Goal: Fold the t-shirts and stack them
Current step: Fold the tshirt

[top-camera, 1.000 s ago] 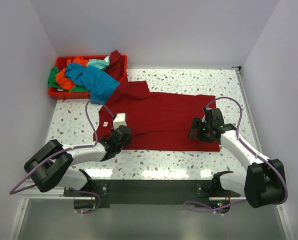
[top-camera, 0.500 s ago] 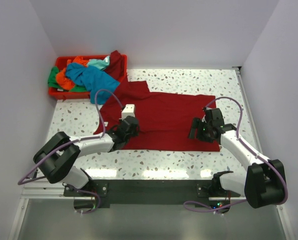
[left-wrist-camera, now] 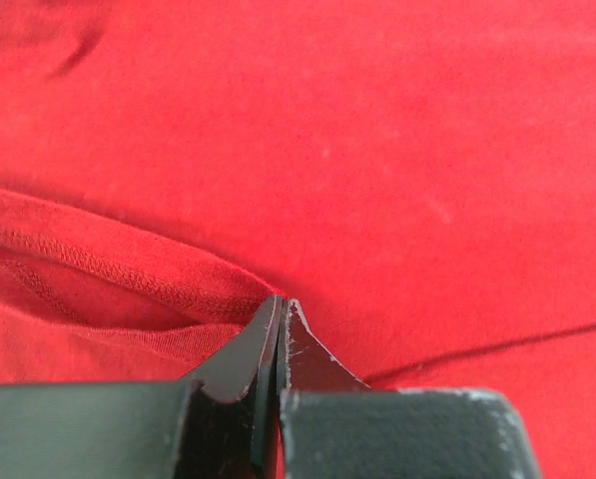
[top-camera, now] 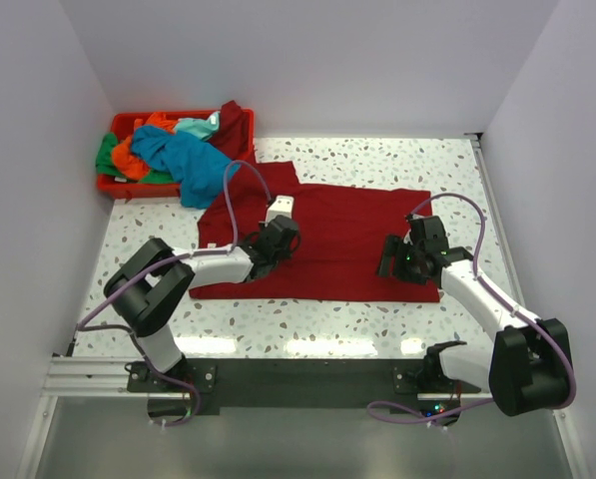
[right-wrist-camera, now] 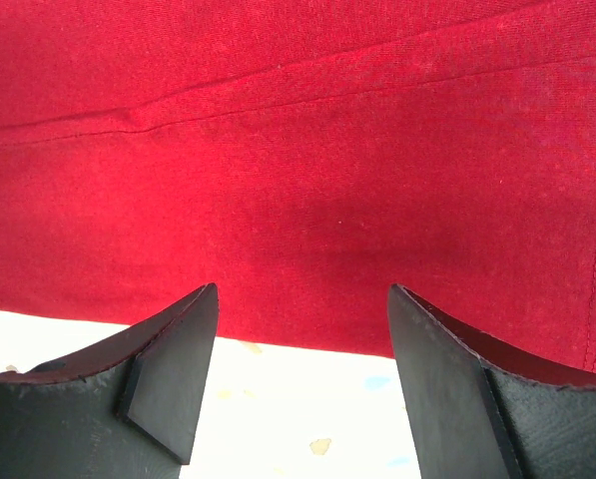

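Bin [top-camera: 113,187] w/ shirt pile [top-camera: 183,160] blocks far-left corner; far-right table [top-camera: 427,160] open.

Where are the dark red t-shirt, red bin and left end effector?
dark red t-shirt [top-camera: 347,235], top view, mid body.
red bin [top-camera: 123,188], top view, near wall.
left end effector [left-wrist-camera: 281,311], left wrist view, between fingertips.

The white-and-black left arm [top-camera: 213,264] stretches low from its dark shoulder joint, forward and to the right, with its forearm nearly level. The left black two-finger gripper [left-wrist-camera: 281,309] has its jaws pressed together, the tips pinching a raised fold of the dark red cotton t-shirt [left-wrist-camera: 377,150]. The white-and-black right arm [top-camera: 477,294] rises from its base and reaches forward and to the left, its wrist bent. The right black two-finger gripper [right-wrist-camera: 302,294] points down and away with its jaws spread wide, and nothing sits between its fingertips [right-wrist-camera: 178,349].
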Tool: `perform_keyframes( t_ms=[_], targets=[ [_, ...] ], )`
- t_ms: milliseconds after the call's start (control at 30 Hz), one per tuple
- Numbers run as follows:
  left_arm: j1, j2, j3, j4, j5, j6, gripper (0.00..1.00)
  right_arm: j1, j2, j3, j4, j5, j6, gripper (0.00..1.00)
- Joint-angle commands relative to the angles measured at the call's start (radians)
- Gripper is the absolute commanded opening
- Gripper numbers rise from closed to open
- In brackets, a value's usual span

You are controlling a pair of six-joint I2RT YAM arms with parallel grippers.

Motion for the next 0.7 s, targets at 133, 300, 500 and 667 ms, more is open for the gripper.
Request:
perform_keyframes(
  t_ms=[133, 300, 500, 667],
  targets=[
    [-0.007, 0.060, 0.109, -0.002, -0.046, 0.038, 0.00, 0.005, -0.018, 0.038, 0.000, 0.007, -0.014, 0.72],
    [-0.004, 0.079, 0.143, -0.006, -0.069, 0.034, 0.00, 0.005, -0.011, 0.038, 0.003, 0.009, -0.014, 0.72],
    [-0.002, 0.089, 0.160, -0.002, -0.076, 0.024, 0.00, 0.005, -0.005, 0.038, 0.005, 0.017, -0.011, 0.72],
    [-0.002, 0.103, 0.180, 0.011, -0.060, 0.037, 0.00, 0.005, 0.000, 0.037, 0.007, 0.018, -0.011, 0.72]
  ],
)
